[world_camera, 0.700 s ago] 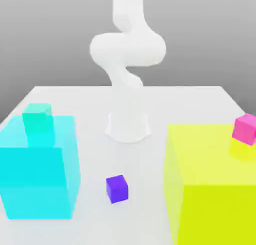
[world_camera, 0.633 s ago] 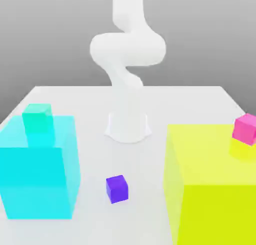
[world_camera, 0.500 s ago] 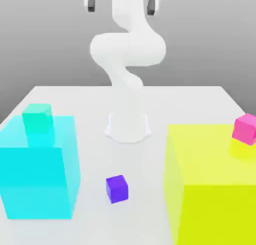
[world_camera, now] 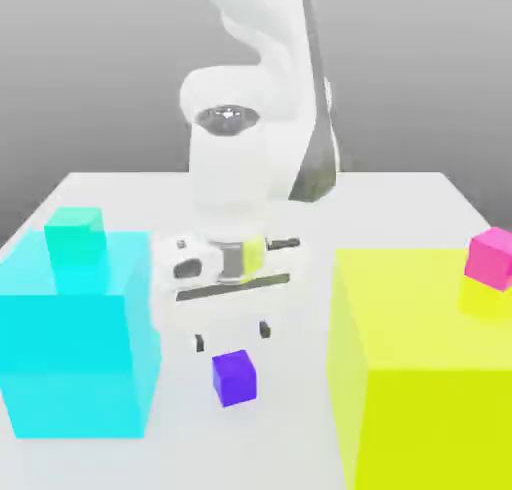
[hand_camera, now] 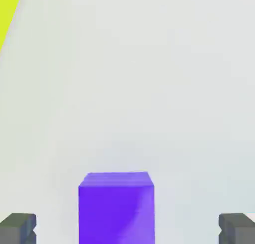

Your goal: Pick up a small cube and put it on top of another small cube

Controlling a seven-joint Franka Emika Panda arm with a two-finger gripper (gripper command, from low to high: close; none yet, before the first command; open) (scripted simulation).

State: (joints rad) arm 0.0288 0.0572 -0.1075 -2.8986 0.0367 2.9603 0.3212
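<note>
- One white robot arm with a two-finger gripper (world_camera: 232, 336) stands at the centre of the exterior view, hand pointing down at the pale grey desk (world_camera: 400, 203).
- Jaws: released, spread wide, with nothing between them; both dark fingertips (hand_camera: 18, 228) sit clear of the cube's sides in the hand view.
- Small solid purple-blue cube (world_camera: 234, 378): rests on the desk at lower centre of the exterior view, just below the gripper and not touching it. In the hand view the purple-blue cube (hand_camera: 116, 208) lies between the two fingertips.
- Small teal-green cube (world_camera: 75, 236): at the exterior view's left, showing above the top edge of the big translucent cyan block (world_camera: 75, 353).
- Big yellow-green block (world_camera: 425, 363): lower right of the exterior view.
- Small magenta-pink cube (world_camera: 491, 256): at the right edge of the exterior view, at the yellow-green block's far corner.
</note>
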